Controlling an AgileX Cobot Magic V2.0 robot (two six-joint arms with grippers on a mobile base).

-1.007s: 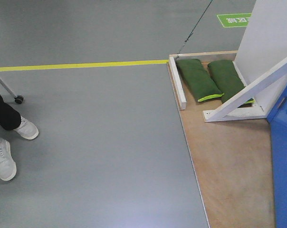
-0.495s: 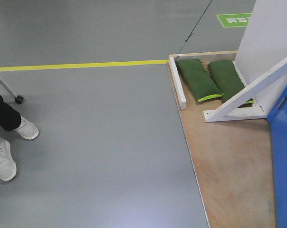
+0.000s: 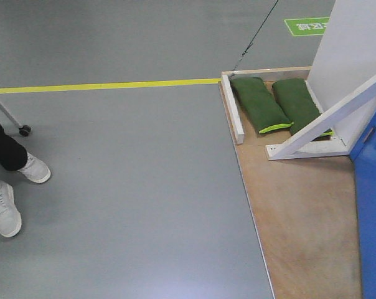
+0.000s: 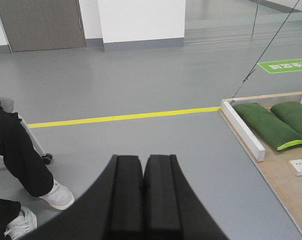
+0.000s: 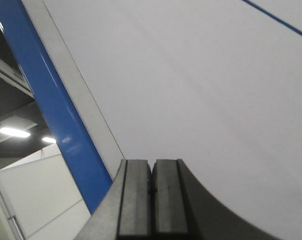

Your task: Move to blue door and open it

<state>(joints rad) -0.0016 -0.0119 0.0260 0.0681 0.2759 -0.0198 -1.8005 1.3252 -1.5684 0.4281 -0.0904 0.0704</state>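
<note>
Compared with half a second ago, the floor, the shoes and the bags have not shifted in the front view, so the base seems stopped. Only the near edge of the large glossy bright-blue door panel [image 3: 373, 218] looks slightly changed. It stands at the far right, on the plywood platform [image 3: 300, 212], just to the right of the white wooden diagonal brace [image 3: 325, 121]. The approach is probably finished and the opening is not yet clearly begun.

The left gripper [image 4: 143, 167] and the right gripper [image 5: 151, 167] both have their jaws pressed together, holding nothing.

There are two green sandbags [image 3: 259, 103], two white sneakers [image 3: 35, 168], one yellow floor line [image 3: 113, 85] and one brace.
</note>
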